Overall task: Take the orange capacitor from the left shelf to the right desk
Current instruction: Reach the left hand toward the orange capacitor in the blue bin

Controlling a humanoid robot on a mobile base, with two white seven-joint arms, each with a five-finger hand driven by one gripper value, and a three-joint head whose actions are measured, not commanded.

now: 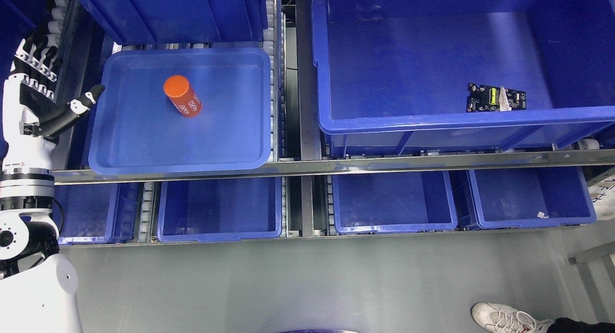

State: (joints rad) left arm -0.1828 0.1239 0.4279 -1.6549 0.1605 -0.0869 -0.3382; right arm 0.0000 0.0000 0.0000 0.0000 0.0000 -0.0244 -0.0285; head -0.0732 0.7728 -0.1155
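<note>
An orange capacitor [182,96], a short cylinder with white print on its side, stands tilted in a shallow blue tray [144,145] on the shelf's upper level, left of the middle. My left hand [43,88] is raised at the far left, outside the tray's left rim. Its fingers [36,59] are spread upward and its thumb [79,107] points toward the tray; it holds nothing. The capacitor lies a short way to the right of the thumb tip. My right arm does not show.
A large deep blue bin [432,121] to the right holds a small circuit board [496,98]. Several blue bins [218,210] sit on the lower shelf level behind a metal rail [307,167]. A person's white shoe [504,318] is on the grey floor at bottom right.
</note>
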